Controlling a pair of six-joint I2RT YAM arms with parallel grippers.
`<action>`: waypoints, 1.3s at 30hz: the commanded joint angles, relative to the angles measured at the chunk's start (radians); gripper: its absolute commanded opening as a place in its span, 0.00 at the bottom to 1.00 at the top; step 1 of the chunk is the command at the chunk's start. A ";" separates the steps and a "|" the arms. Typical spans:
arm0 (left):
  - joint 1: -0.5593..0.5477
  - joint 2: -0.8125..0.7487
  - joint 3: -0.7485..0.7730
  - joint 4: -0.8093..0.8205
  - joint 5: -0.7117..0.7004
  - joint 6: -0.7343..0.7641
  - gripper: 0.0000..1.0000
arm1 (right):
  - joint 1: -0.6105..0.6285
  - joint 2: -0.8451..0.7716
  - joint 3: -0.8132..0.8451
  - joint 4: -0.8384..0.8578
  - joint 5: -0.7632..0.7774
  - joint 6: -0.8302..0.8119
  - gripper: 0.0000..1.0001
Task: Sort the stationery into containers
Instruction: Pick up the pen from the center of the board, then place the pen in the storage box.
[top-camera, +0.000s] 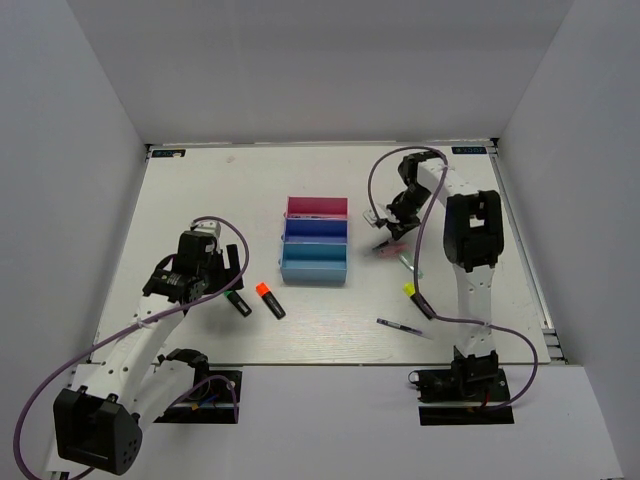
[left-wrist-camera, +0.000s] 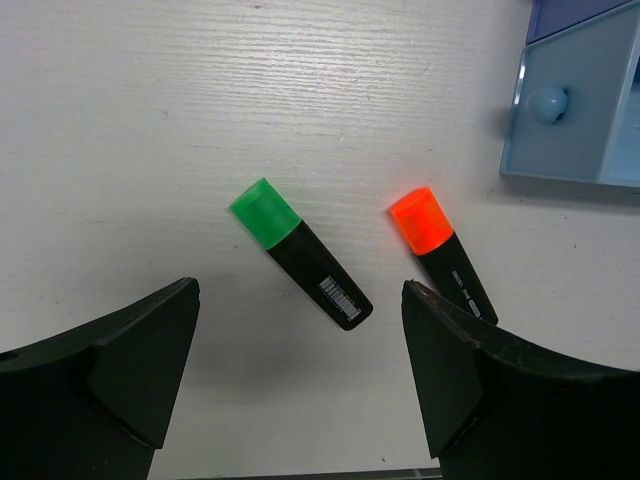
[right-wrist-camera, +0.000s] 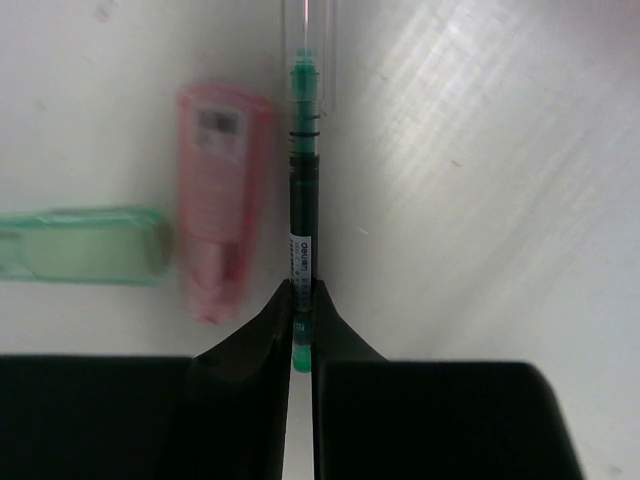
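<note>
- The slim green pen (right-wrist-camera: 303, 190), to the right of the trays (top-camera: 314, 262), is pinched in the closed right hand (right-wrist-camera: 302, 300).
- A pink marker (right-wrist-camera: 220, 200) and a mint marker (right-wrist-camera: 80, 245) lie loose beside it.
- The left hand (left-wrist-camera: 298, 305) hangs wide open over the green-capped highlighter (left-wrist-camera: 300, 255) and the orange-capped highlighter (left-wrist-camera: 440, 250), touching neither.
- A yellow-capped highlighter (top-camera: 418, 300) and another slim pen (top-camera: 402, 326) also lie loose on the surface (top-camera: 200, 190), so most of the sorting looks undone.

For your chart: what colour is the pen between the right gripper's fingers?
Green pen; right wrist view best.

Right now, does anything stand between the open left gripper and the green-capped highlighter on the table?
Nothing visible does. The left gripper hangs open over the green-capped highlighter. The orange-capped highlighter lies apart beside it, near one finger.
</note>
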 joint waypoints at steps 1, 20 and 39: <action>0.004 -0.019 -0.015 0.029 0.028 0.002 0.92 | -0.005 -0.086 -0.150 -0.087 -0.093 0.045 0.00; 0.004 0.001 -0.028 0.047 0.072 -0.003 0.92 | 0.021 -0.489 -0.422 0.492 -0.125 0.610 0.00; 0.003 0.025 -0.034 0.053 0.088 -0.008 0.91 | 0.273 -0.336 -0.147 0.753 0.094 0.895 0.00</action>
